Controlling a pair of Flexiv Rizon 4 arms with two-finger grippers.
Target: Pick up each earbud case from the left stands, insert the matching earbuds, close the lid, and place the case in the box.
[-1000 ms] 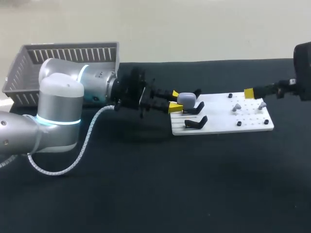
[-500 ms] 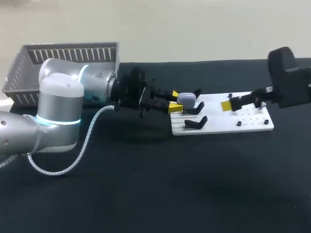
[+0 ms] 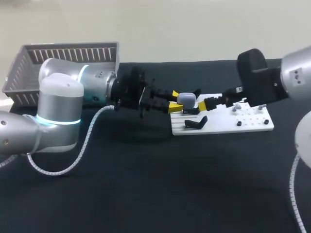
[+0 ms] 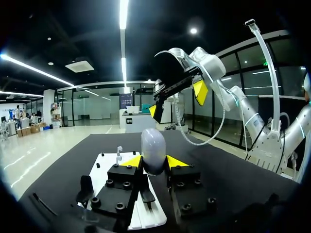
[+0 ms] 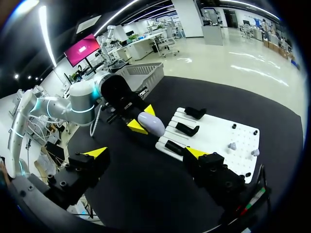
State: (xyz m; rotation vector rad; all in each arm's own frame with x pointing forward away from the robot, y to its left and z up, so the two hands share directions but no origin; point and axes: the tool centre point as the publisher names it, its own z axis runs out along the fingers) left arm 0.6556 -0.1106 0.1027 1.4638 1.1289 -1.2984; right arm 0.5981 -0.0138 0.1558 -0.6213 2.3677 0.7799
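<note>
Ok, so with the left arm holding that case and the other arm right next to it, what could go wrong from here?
The right tool, open, sits close beside the case in the left tool; a misjudged move could bump it loose. The left tool pinches the rounded case by its tips only, so it may twist or slip. The right arm hangs over the white board near the small earbuds and could knock them.

Head camera overlooks table [image 3: 146, 184]; wrist cameras (facing each other) share white board [image 5: 218, 131].
</note>
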